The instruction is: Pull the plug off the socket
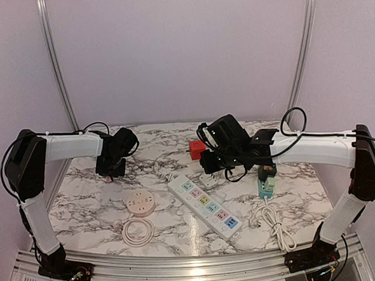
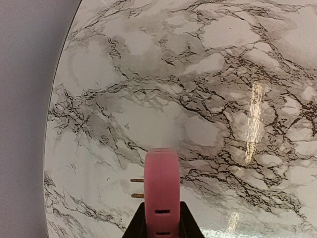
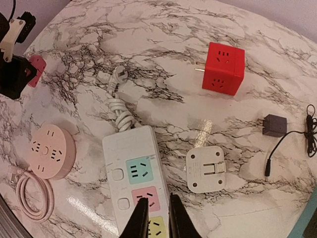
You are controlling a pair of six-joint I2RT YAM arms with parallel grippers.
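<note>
My left gripper [image 1: 111, 165] is shut on a pink plug [image 2: 162, 188] and holds it above bare marble at the table's left rear; its two brass prongs stick out to the left, free of any socket. The plug also shows in the right wrist view [image 3: 35, 67]. My right gripper [image 3: 158, 208] hovers over the white power strip [image 3: 136, 183], above its pink outlet, with its fingers nearly together and nothing between them. The strip lies diagonally at mid-table [image 1: 204, 205], and no plug shows in its visible outlets.
A round pink socket [image 1: 139, 202] with a coiled cord lies left of the strip. A white adapter [image 3: 205, 169] lies prongs-up to its right. A red cube socket [image 3: 223, 67] sits at the rear. A grey adapter [image 3: 274, 125], a teal block [image 1: 265, 186] and a white cable [image 1: 275, 224] lie at the right.
</note>
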